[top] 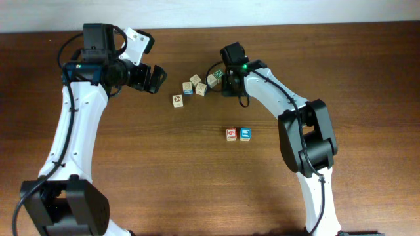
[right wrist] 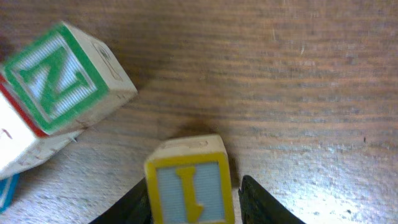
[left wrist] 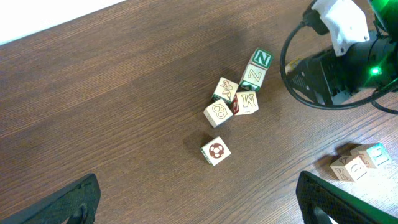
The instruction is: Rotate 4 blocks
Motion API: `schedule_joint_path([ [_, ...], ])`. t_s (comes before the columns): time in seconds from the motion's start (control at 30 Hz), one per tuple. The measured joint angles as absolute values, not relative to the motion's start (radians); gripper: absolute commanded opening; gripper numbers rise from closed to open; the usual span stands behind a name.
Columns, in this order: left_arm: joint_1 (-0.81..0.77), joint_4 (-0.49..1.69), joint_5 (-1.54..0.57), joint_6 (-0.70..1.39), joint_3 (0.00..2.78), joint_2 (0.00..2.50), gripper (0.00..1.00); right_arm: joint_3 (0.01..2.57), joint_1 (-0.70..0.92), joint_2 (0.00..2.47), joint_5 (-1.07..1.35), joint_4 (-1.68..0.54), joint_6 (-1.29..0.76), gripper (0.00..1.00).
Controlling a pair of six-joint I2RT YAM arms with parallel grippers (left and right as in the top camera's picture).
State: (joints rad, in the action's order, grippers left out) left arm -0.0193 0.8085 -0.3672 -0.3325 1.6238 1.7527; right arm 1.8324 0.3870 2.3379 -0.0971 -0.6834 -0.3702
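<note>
tight cube cluster point(top: 201, 88) beside right arm point(top: 275, 95), bare table point(top: 164, 170) around block pair point(top: 245, 134)

Green blk point(right wrist: 59, 78) "N", yellow blk point(right wrist: 188, 186) "I"

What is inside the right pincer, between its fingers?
The yellow I block stands between the right pincer's fingers. Its lower part is cut off by the frame edge, so whether they grip it cannot be seen.

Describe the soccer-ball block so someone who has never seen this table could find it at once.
On the dark wooden table, find the cluster of blocks toward the far side. Just off it, touching none, sits the soccer-ball block. Only its top shows a brown ball, not a character.
</note>
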Motion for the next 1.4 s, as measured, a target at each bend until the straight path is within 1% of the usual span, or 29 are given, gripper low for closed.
schedule_joint_path([
  [0.03, -0.019, 0.809, -0.367, -0.332, 1.624, 1.753, 0.99, 1.832, 0.387, 2.338, -0.097, -0.658, -0.369, 0.43],
  [0.07, -0.019, 0.808, -0.367, -0.332, 1.624, 1.753, 0.99, 1.832, 0.387, 2.338, -0.097, -0.645, -0.369, 0.39],
  [0.1, -0.019, 0.808, -0.367, -0.332, 1.624, 1.753, 0.99, 1.832, 0.387, 2.338, -0.097, -0.631, -0.361, 0.31],
  [0.17, -0.019, 0.808, -0.367, -0.332, 1.624, 1.753, 0.99, 1.832, 0.387, 2.338, -0.097, -0.628, -0.355, 0.23],
  [0.27, -0.019, 0.808, -0.367, -0.332, 1.624, 1.753, 0.99, 1.834, 0.387, 2.330, -0.097, -0.674, -0.344, 0.22],
  [0.33, -0.019, 0.810, -0.368, -0.332, 1.624, 1.753, 0.99, 1.831, 0.387, 2.289, -0.069, -0.755, -0.343, 0.22],
  [0.43, -0.019, 0.809, -0.367, -0.332, 1.624, 1.753, 0.99, 1.835, 0.405, 2.164, 0.106, -0.894, -0.344, 0.18],
  [0.5, -0.019, 0.810, -0.368, -0.332, 1.624, 1.753, 0.99, 1.830, 0.477, 2.143, 0.168, -0.985, -0.354, 0.18],
  [0.6, -0.019, 0.809, -0.367, -0.332, 1.624, 1.753, 0.99, 1.728, 0.591, 2.144, 0.142, -0.995, -0.448, 0.18],
  [0.67, -0.019, 0.808, -0.367, -0.332, 1.624, 1.753, 0.99, 1.645, 0.601, 2.144, 0.102, -0.988, -0.507, 0.18],
  [0.77, -0.019, 0.809, -0.367, -0.332, 1.624, 1.753, 0.99, 1.624, 0.598, 2.144, 0.044, -0.984, -0.545, 0.19],
  [0.8, -0.019, 0.808, -0.367, -0.332, 1.624, 1.753, 0.99, 1.624, 0.598, 2.144, 0.039, -0.984, -0.548, 0.22],
  [0.83, -0.019, 0.809, -0.367, -0.332, 1.624, 1.753, 0.99, 1.624, 0.598, 2.144, 0.037, -0.984, -0.550, 0.31],
  [0.87, -0.019, 0.809, -0.367, -0.332, 1.624, 1.753, 0.99, 1.624, 0.598, 2.144, 0.033, -0.984, -0.550, 0.34],
  [0.97, -0.019, 0.809, -0.367, -0.332, 1.624, 1.753, 0.99, 1.624, 0.598, 2.144, 0.026, -0.991, -0.553, 0.36],
  [1.0, -0.019, 0.809, -0.367, -0.332, 1.624, 1.753, 0.99, 1.624, 0.598, 2.144, 0.026, -0.991, -0.554, 0.40],
  [1.13, -0.019, 0.809, -0.367, -0.332, 1.624, 1.753, 0.99, 1.624, 0.598, 2.144, 0.026, -0.987, -0.554, 0.40],
  [1.2, -0.019, 0.809, -0.367, -0.332, 1.624, 1.753, 0.99, 1.643, 0.591, 2.146, 0.026, -1.008, -0.545, 0.46],
  [1.27, -0.019, 0.808, -0.368, -0.332, 1.624, 1.753, 0.99, 1.743, 0.567, 2.148, 0.025, -1.031, -0.515, 0.53],
  [1.3, -0.019, 0.810, -0.368, -0.332, 1.624, 1.753, 0.99, 1.843, 0.530, 2.148, 0.009, -0.997, -0.494, 0.54],
  [1.33, -0.019, 0.810, -0.367, -0.332, 1.624, 1.753, 0.99, 1.879, 0.505, 2.148, -0.005, -0.952, -0.487, 0.54],
  [1.4, -0.019, 0.809, -0.367, -0.332, 1.624, 1.753, 0.99, 1.888, 0.442, 2.146, -0.030, -0.784, -0.467, 0.55],
])
